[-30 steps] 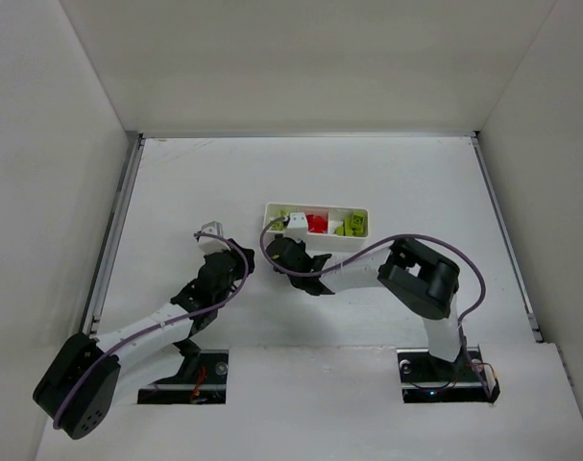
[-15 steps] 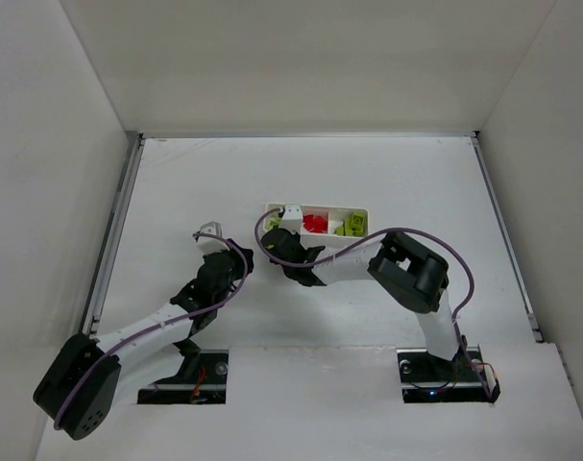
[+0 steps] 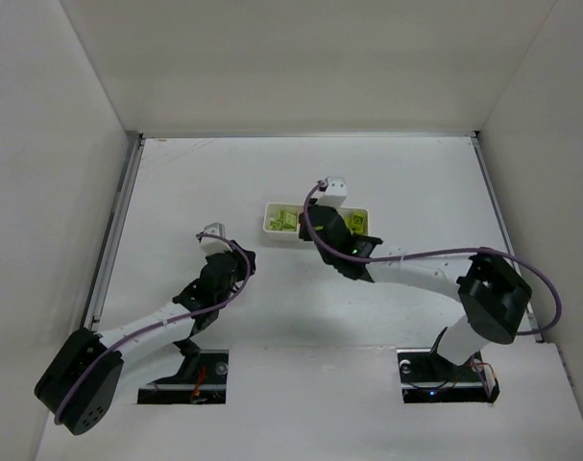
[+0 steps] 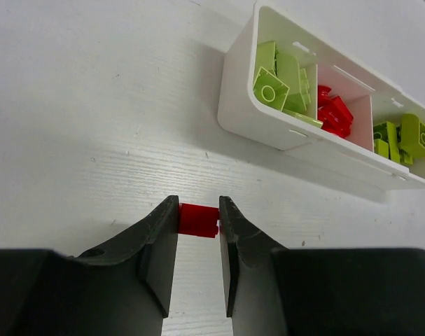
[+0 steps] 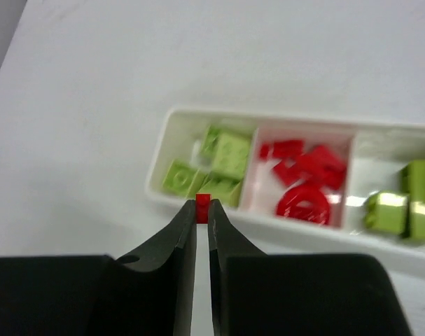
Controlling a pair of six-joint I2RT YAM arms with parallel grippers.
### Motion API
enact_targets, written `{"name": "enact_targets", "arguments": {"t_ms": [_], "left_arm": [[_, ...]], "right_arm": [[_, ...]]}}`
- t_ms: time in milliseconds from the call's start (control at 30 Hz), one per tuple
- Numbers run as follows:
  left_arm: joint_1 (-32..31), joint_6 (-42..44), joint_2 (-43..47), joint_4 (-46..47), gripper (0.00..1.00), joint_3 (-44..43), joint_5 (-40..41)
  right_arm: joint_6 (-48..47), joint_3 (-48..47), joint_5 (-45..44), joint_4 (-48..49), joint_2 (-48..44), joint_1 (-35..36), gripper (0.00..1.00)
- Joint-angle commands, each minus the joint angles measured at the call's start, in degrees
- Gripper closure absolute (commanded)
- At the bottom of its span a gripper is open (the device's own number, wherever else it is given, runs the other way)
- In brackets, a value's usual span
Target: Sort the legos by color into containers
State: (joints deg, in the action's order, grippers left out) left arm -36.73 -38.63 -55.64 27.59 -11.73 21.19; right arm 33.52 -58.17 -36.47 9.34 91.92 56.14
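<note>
Left gripper (image 4: 199,208) is closed on a red brick (image 4: 199,220), pinched by its sides between the two dark fingers. It sits low over the white table (image 4: 93,105); whether the brick touches the surface cannot be told. The long white tray (image 4: 324,148) lies ahead and to the right of this gripper, apart from it, with bare table between them.

Right gripper (image 5: 202,210) has its fingers nearly together, clamped on a tiny red piece (image 5: 203,201) that shows just at the tips. In the slightly blurred right wrist view, that piece hangs above the tray's near wall, about where the left and middle sections meet. From the top camera, the right arm (image 3: 416,269) reaches across the tray and covers its middle.

Inside the tray, the left compartment (image 4: 244,77) holds lime-green bricks (image 4: 279,73), piled and tilted against each other. In the middle compartment (image 4: 338,80) lie several red pieces (image 4: 335,112), and the right compartment (image 4: 391,105) holds more green bricks (image 4: 405,136)
</note>
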Motion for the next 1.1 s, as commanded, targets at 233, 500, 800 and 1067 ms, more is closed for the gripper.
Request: {"name": "enact_targets", "arguments": {"t_ms": [233, 500, 800, 1067], "left_arm": [[-5.5, -0.3, 0.1, 0.8, 0.81, -3.5, 3.5], [-9.7, 0.7, -4.6, 0.1, 0.81, -10.7, 5.5], [-11.6, 2.9, -17.3, 5.5, 0.81, -21.6, 5.2], [-11.9, 5.9, -33.0, 6.8, 0.8, -35.5, 4.1]], "right_arm": [[-4.2, -0.7, 5.5, 2.4, 5.3, -10.2, 0.86], [-3.9, -0.5, 8.1, 3.6, 2.9, -11.8, 0.69], [-3.4, 12.4, 5.8, 4.5, -13.6, -13.5, 0.68], [-1.1, 24.8, 5.4, 5.8, -26.9, -16.0, 0.68]]}}
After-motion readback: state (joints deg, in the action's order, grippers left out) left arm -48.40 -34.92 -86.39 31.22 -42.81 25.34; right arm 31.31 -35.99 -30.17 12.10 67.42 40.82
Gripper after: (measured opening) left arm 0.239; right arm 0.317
